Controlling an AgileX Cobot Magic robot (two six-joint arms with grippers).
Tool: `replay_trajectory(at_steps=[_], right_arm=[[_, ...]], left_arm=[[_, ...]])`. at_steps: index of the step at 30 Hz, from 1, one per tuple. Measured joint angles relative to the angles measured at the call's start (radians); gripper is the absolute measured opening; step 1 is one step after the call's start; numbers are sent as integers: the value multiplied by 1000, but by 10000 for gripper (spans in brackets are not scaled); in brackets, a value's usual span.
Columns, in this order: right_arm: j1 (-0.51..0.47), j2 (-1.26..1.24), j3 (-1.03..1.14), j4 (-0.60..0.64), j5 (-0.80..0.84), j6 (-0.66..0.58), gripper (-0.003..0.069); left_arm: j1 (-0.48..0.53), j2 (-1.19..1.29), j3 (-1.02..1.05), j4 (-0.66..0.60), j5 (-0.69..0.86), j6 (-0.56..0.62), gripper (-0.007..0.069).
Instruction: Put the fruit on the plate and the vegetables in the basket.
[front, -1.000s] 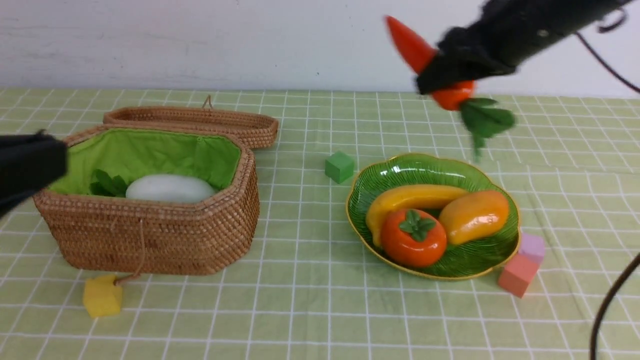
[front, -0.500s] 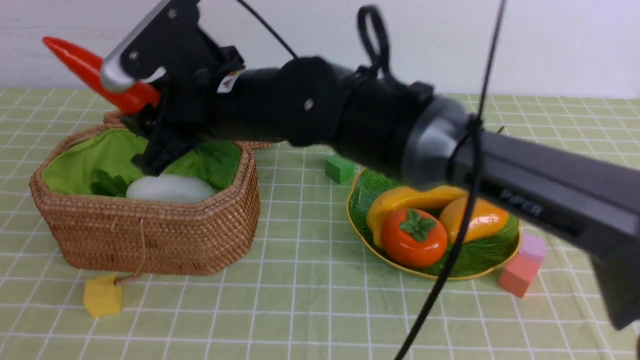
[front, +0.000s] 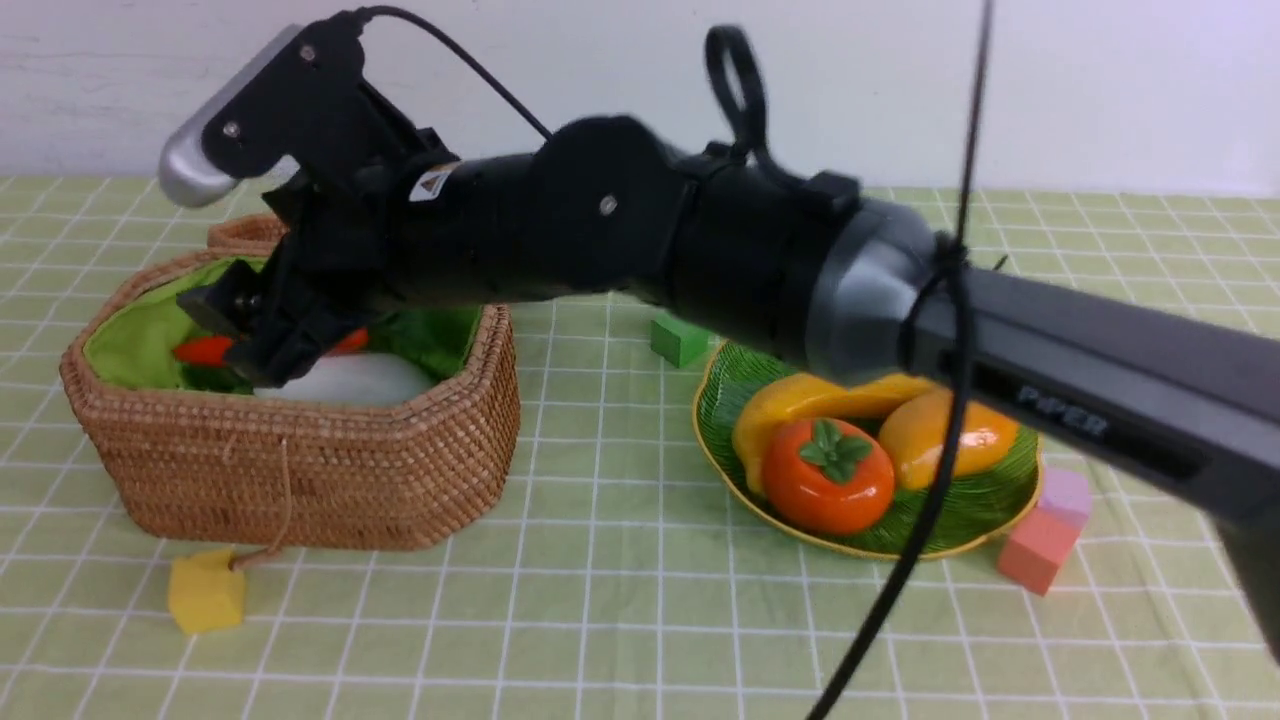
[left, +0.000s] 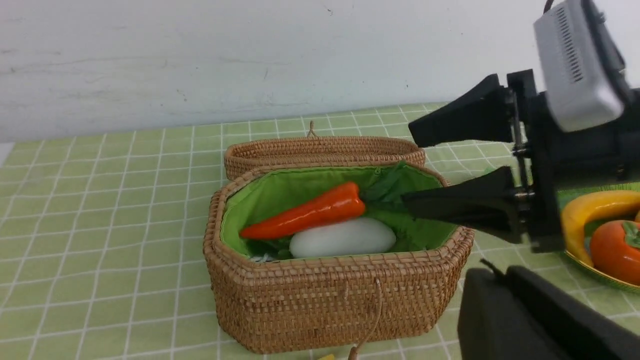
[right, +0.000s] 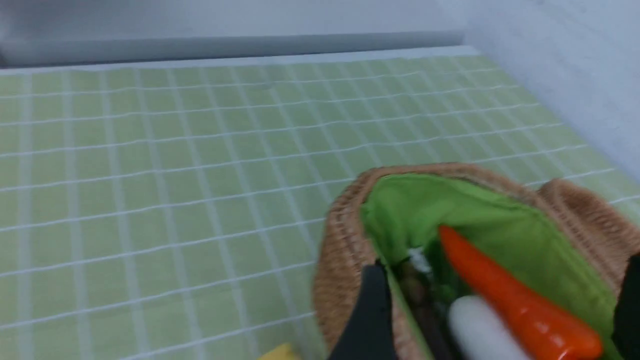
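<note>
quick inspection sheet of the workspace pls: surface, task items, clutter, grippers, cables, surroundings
Surface: green checked tablecloth, flat.
Job's things: carrot and radish in the basket; banana, mango and persimmon on the plate. Eggplant: nothing seen.
Clutter: yellow cube, green cube, pink cube, lilac cube.
Grippers: right gripper open over the basket, carrot released. Left gripper: nothing seen.
Cables: black cable hangs across the plate.
Surroundings: white wall.
</note>
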Motion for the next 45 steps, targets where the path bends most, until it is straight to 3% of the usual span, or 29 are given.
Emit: replay_trajectory(at_steps=[4, 7, 8, 9, 10, 12, 19, 21, 26, 34, 45], right_arm=[[-49, -107, 0, -76, 291, 217, 405], [-95, -182, -3, -179, 491, 370, 231], [-114, -209, -4, -238, 564, 425, 140], [-114, -209, -4, -246, 576, 433, 127], [-134, -236, -5, -309, 677, 491, 38], [-145, -254, -4, -373, 750, 551, -8], [-148, -430, 217, -499, 783, 729, -13], [-148, -556, 399, -502, 789, 794, -9], [-148, -782, 708, -501, 782, 906, -6], [-148, -1008, 929, -503, 750, 983, 0], [-148, -1073, 939, -504, 793, 985, 5]], left_arm=[[0, 0, 1, -43, -21, 34, 22], [0, -23, 35, -83, -85, 49, 22], [0, -45, 67, -104, -126, 49, 22], [0, -50, 67, -108, -126, 49, 22], [0, -93, 117, -144, -174, 49, 22], [0, -156, 176, -188, -223, 49, 22], [0, -380, 432, -301, -461, 49, 22], [0, -424, 551, -307, -585, 49, 22], [0, -429, 676, -293, -688, 49, 24], [0, -429, 780, -281, -706, 49, 36], [0, -429, 809, -278, -662, 49, 39]])
